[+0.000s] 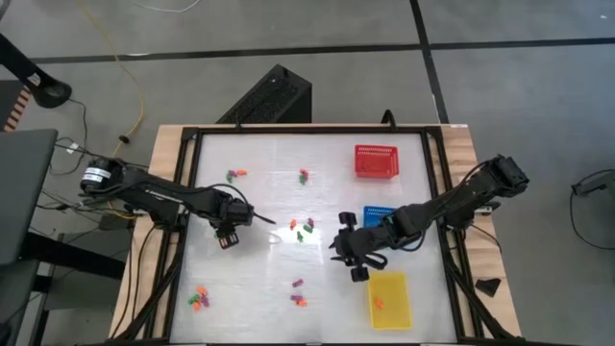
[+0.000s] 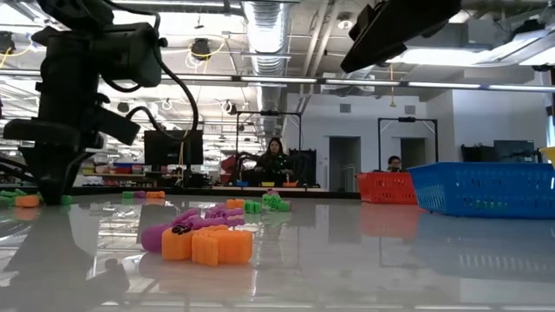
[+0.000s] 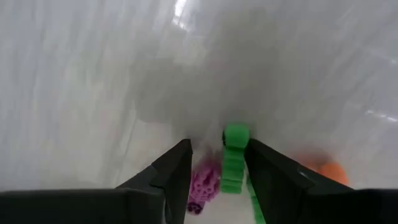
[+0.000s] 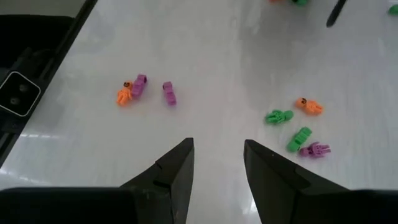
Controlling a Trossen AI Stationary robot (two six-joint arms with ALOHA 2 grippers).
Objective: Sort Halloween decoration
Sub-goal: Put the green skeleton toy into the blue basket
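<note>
The Halloween decoration lies in small clusters of orange, green and purple trinkets on the white table: one group (image 1: 303,229) at the middle, others (image 1: 199,298) toward the near left. My left gripper (image 1: 229,235) points straight down at the table's left. It is open, with a green trinket (image 3: 235,155) between its fingers, a purple one (image 3: 204,183) and an orange one (image 3: 333,171) beside it. My right gripper (image 1: 348,258) hangs open above the table's middle, over a bare patch, holding nothing. My left gripper comes from above, pointing down, with its fingers on either side of the green trinket (image 3: 236,134), which lies on the table close to one finger (image 3: 267,174). Whether a finger touches it, I cannot tell.
A red basket (image 1: 376,160) stands at the far right, a blue basket (image 1: 377,211) beside my right arm, and a yellow basket (image 1: 389,300) at the near right with an orange trinket in it. Further trinkets (image 1: 235,174) lie toward the far edge. People sit in the room beyond the table.
</note>
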